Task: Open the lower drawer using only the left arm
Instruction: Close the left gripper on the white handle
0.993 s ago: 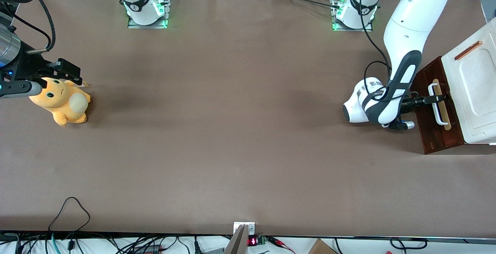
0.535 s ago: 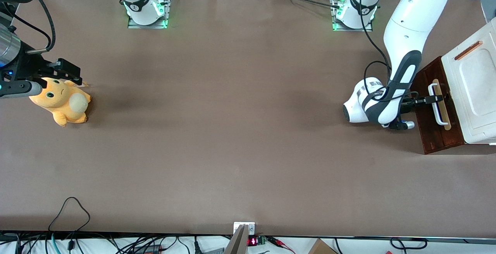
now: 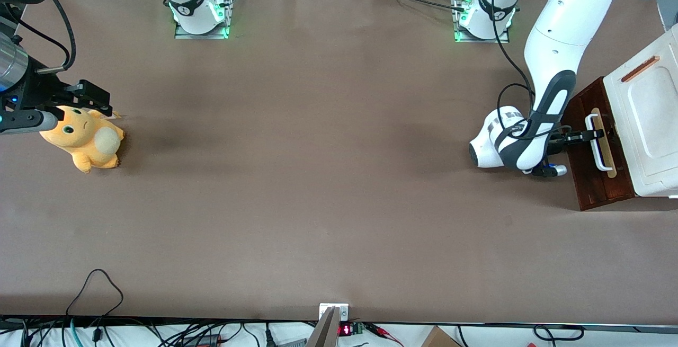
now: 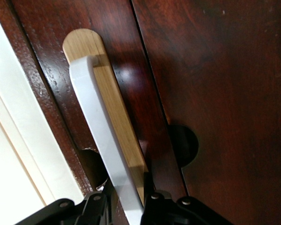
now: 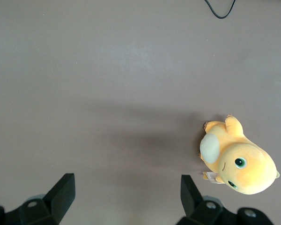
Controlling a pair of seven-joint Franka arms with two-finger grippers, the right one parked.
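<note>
we see: hand (image 4: 124,206) clamped on white loop handle (image 4: 103,140) | lower drawer (image 3: 593,161) front, barely out | left arm (image 3: 551,71) low over tabletop (image 3: 318,177)

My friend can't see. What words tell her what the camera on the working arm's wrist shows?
The small black two-finger gripper sits astride the white loop handle, a finger on each side, on the dark reddish-brown wooden lower drawer. A pale wood strip lies under the handle, and the white cabinet shows beside the drawer.
</note>
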